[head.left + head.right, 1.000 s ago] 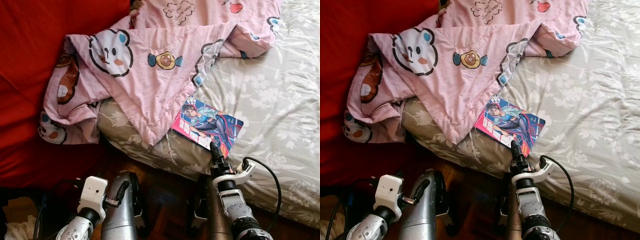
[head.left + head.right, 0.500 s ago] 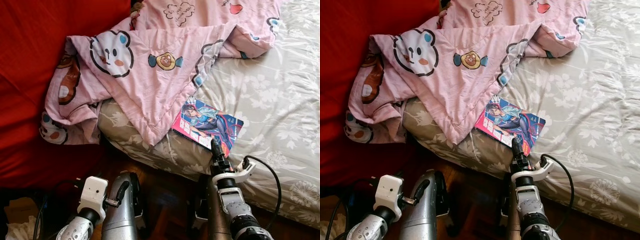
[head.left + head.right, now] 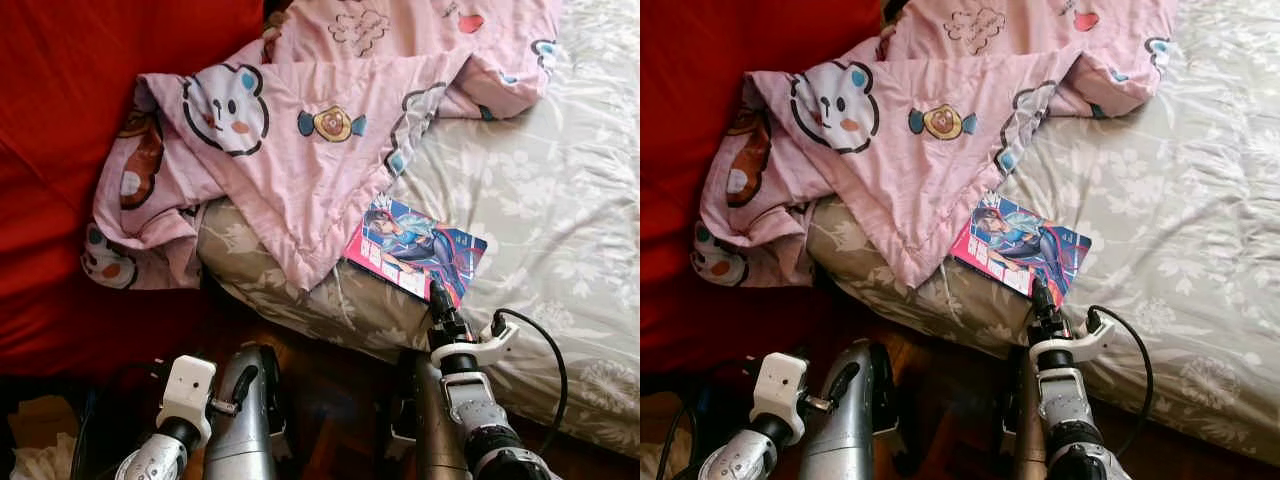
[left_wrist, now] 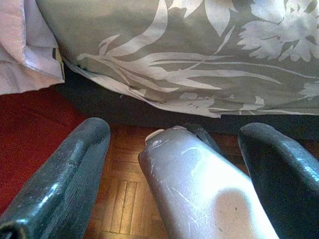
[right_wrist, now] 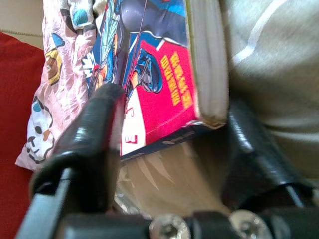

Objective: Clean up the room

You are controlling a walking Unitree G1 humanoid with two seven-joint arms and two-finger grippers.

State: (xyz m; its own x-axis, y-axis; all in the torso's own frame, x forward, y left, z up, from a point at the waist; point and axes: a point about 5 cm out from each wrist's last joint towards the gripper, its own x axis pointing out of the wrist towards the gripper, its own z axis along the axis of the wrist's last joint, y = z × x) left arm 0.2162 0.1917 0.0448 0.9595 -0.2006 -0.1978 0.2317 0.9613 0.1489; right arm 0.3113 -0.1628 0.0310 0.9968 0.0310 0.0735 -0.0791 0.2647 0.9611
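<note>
Book (image 3: 420, 251): lies on bed (image 3: 560, 200) near its edge, at 5 o'clock from pink blanket (image 3: 300, 140).
Right end effector (image 5: 164, 149): fingers parted, straddling the book's near corner, not yet closed.
Left end effector (image 4: 174, 164): spread, idle above floor.
Advice: push deeper before clamping, lest the cover slip.

Comic book (image 3: 415, 251) cover: yellow lettering on red/pink field, blurred, not legible. Pink blanket (image 3: 300, 150): small script inside cloud motif, too small to read. Large white title lettering also on the book cover.
</note>
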